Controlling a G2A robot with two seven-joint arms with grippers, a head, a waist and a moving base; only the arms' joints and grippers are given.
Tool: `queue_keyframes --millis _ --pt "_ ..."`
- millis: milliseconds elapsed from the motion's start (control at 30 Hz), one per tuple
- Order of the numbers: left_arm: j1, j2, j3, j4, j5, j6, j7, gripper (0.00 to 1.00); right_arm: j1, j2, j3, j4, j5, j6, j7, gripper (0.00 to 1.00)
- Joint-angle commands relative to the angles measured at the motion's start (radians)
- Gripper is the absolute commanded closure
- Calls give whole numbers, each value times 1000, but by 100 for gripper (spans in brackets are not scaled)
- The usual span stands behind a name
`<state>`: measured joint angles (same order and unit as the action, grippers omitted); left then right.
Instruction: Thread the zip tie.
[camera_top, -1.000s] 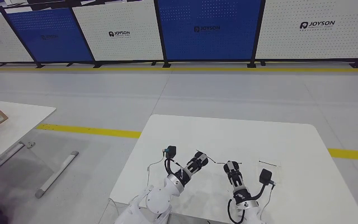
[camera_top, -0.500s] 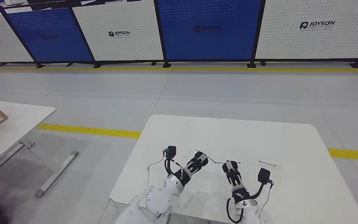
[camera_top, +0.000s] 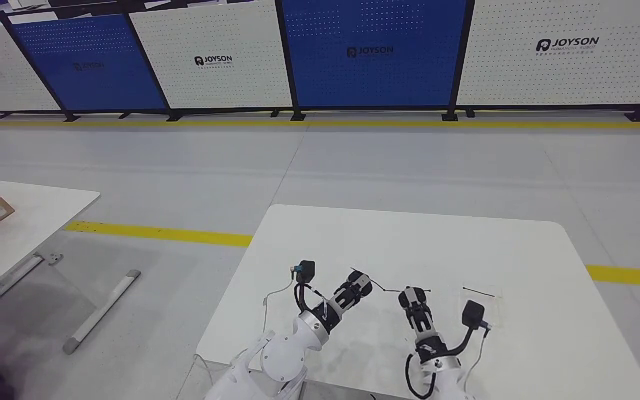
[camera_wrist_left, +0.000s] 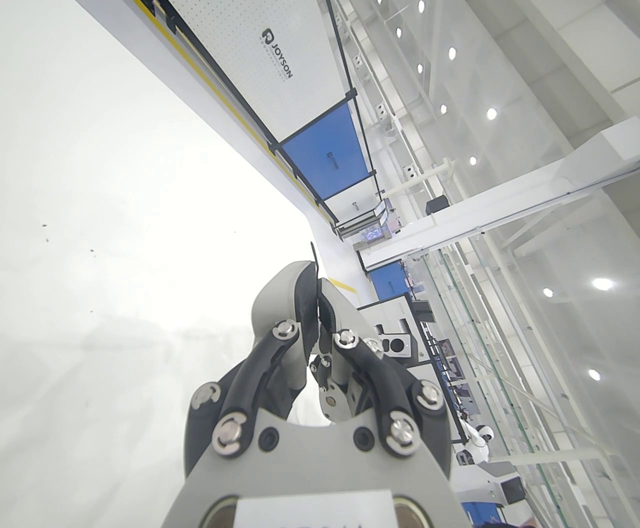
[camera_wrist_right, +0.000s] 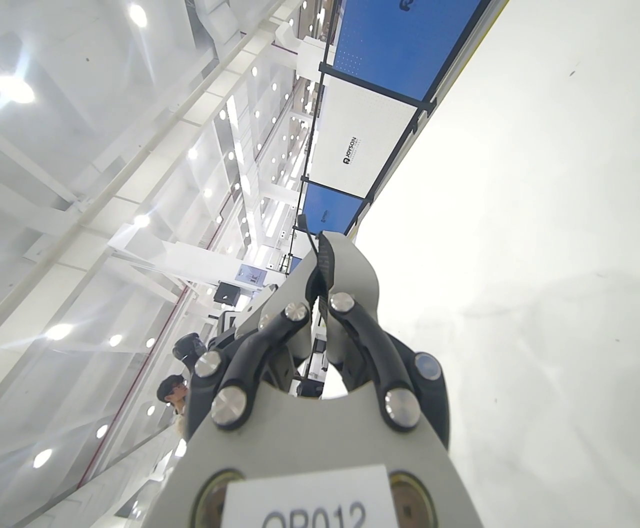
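Zip ties, three by my count, though they're tiny from above. Left tie (camera_wrist_left: 314, 256) is pinched in the closed left claw (camera_wrist_left: 315, 280). Right tie (camera_wrist_right: 308, 234) is clamped in the right claw (camera_wrist_right: 322, 250). Loose tie (camera_top: 478, 292) lies on the white worktop (camera_top: 420, 240), just right of both claws.

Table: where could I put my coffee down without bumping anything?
The far half of the table, between the held zip ties and the far edge, is bare, as is the corner beyond the loose zip tie. The near edge is crowded: the left end effector and right end effector each pinch their own zip tie there.
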<state>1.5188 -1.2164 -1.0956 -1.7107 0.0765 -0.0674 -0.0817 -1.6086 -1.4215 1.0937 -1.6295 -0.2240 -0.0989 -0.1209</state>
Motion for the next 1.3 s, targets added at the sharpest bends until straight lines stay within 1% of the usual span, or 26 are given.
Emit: queue_keyframes --millis 0,533,933,1267 --pt "0 0 0 0 0 0 0 100 2 -1 -1 2 -2 6 -1 100" --pt "0 0 0 0 0 0 0 100 5 -3 -6 3 -3 13 9 100" --pt "0 0 0 0 0 0 0 100 -15 -2 7 -15 -4 -3 2 100" --pt "0 0 0 0 0 0 0 100 -3 -4 -1 -9 -13 18 5 100"
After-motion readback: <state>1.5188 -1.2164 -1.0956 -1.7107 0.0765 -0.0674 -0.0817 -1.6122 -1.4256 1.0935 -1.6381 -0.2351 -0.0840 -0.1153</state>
